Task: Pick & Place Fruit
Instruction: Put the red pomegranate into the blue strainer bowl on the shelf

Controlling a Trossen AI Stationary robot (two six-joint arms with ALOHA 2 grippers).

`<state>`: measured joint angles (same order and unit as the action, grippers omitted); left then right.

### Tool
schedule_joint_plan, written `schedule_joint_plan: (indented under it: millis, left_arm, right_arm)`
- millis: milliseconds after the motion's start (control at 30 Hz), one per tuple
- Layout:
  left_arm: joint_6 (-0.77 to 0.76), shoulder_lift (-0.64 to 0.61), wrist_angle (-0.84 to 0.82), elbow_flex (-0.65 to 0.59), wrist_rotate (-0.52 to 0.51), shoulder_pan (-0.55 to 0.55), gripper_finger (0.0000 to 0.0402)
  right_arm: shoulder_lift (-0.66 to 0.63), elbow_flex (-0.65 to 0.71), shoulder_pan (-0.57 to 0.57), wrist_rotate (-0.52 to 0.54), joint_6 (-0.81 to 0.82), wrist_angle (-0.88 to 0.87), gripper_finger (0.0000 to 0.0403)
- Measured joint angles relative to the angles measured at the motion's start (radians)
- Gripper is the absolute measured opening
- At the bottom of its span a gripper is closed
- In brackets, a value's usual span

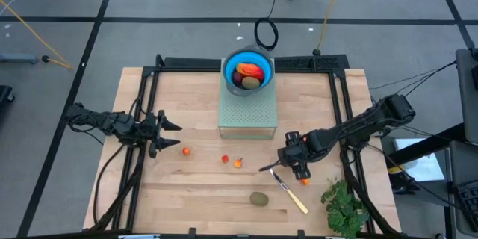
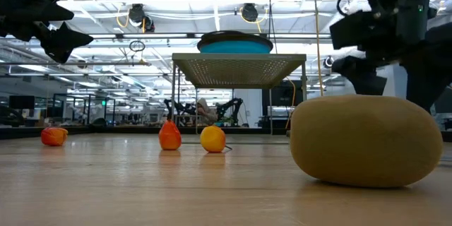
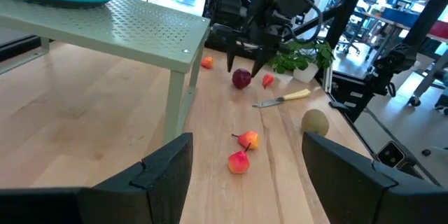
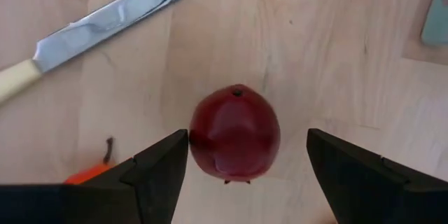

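A dark red ball [image 4: 235, 133] rests on the wooden table. My right gripper [image 4: 246, 143] hangs over it, pointing steeply down and open, with one finger on either side of the ball and a gap on both. In the high view this gripper [image 1: 293, 158] is right of the table's middle. A blue bowl [image 1: 248, 71] with several fruit pieces in it stands on a pale green perforated stand [image 1: 248, 112]. Three small orange-red pieces [image 1: 185, 150] [image 1: 224, 158] [image 1: 238, 163] and a kiwi-like oval [image 1: 259, 199] lie loose. My left gripper [image 1: 170, 136] waits open at the left.
A cream-handled knife [image 1: 290, 193] lies beside my right gripper, its blade [image 4: 119, 10] close to the ball. Another orange bit [image 1: 305, 181] lies by its handle. A green leafy bunch [image 1: 343, 205] sits at the near right corner. A black frame [image 1: 340, 97] edges the table.
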<state>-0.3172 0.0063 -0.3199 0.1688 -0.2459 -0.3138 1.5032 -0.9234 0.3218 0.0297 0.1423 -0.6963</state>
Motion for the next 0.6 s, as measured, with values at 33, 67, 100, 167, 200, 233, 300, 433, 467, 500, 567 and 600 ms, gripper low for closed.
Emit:
schedule_joint_plan:
  millis: [33, 67, 100, 167, 200, 233, 300, 433, 467, 500, 567, 600]
  left_arm:
    - [0.0, 0.0, 0.0, 0.0, 0.0, 0.0, 0.0269]
    - [-0.001, 0.0, 0.0, 0.0, 0.0, 0.0, 0.0269]
    - [-0.002, 0.0, 0.0, 0.0, 0.0, 0.0, 0.0269]
    - [-0.003, 0.0, 0.0, 0.0, 0.0, 0.0, 0.0269]
    - [-0.003, 0.0, 0.0, 0.0, 0.0, 0.0, 0.0269]
    - [-0.006, 0.0, 0.0, 0.0, 0.0, 0.0, 0.0269]
    - [-0.006, 0.0, 0.0, 0.0, 0.0, 0.0, 0.0269]
    - [-0.006, 0.0, 0.0, 0.0, 0.0, 0.0, 0.0269]
    - [-0.006, 0.0, 0.0, 0.0, 0.0, 0.0, 0.0269]
    - [-0.006, 0.0, -0.001, 0.0, 0.0, 0.0, 0.0269]
    - [-0.006, 0.0, -0.001, 0.0, 0.0, 0.0, 0.0269]
    - [-0.006, 0.0, -0.001, 0.0, 0.0, 0.0, 0.0269]
  right_arm:
    - [0.0, 0.008, -0.003, 0.0, 0.0, 0.012, 0.0287]
    - [0.0, 0.018, -0.006, 0.0, 0.0, 0.025, 0.0286]
    - [0.0, 0.026, -0.008, 0.0, 0.0, 0.036, 0.0286]
    - [0.0, 0.039, -0.008, 0.0, -0.001, 0.054, 0.0286]
    - [0.0, 0.044, -0.008, 0.0, 0.0, 0.066, 0.0286]
    - [0.0, 0.05, -0.008, 0.0, 0.002, 0.079, 0.0286]
    - [0.0, 0.06, -0.008, 0.0, 0.002, 0.1, 0.0285]
    - [0.0, 0.077, -0.008, -0.002, 0.002, 0.129, 0.0279]
    - [0.0, 0.084, -0.008, -0.003, 0.003, 0.14, 0.0277]
    - [0.0, 0.093, -0.008, -0.004, 0.007, 0.154, 0.0275]
    - [0.0, 0.108, -0.008, -0.004, 0.025, 0.183, 0.0269]
    - [0.0, 0.113, -0.008, -0.004, 0.031, 0.195, 0.0266]
